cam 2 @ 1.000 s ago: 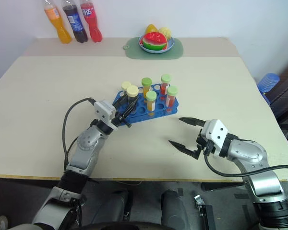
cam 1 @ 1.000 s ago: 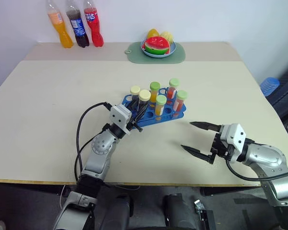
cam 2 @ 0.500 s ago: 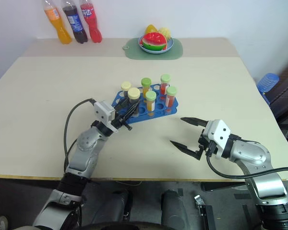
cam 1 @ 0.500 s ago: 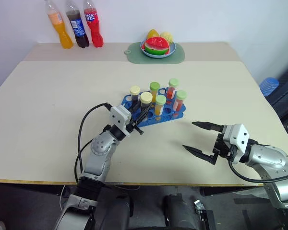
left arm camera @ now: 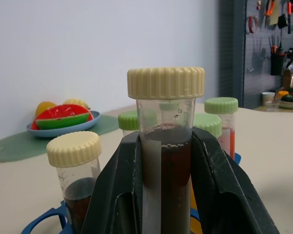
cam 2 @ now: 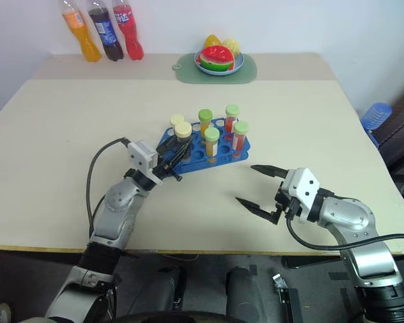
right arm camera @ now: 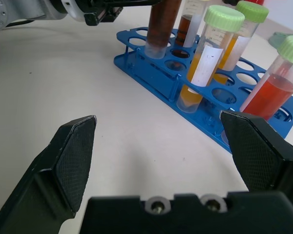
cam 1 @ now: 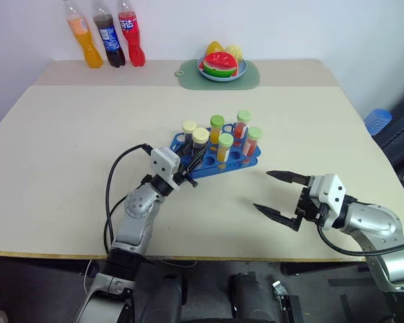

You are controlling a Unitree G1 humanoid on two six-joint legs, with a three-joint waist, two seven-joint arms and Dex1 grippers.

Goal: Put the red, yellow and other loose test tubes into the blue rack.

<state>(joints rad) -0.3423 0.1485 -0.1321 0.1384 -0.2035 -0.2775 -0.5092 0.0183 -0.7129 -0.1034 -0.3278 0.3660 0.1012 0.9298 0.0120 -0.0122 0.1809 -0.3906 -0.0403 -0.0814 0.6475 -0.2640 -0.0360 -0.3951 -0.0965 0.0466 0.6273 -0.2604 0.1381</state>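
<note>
Left eye view shows us our left gripper (cam 1: 192, 166) clenched on the brown tube (cam 1: 200, 140), still held over the rack (cam 1: 215, 161)'s near-left hole, while our right gripper (cam 1: 277, 195) waits spread open.

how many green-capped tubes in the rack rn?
4, all standing in the blue rack: far middle, far right, near middle, near right. None look hidden.
</note>
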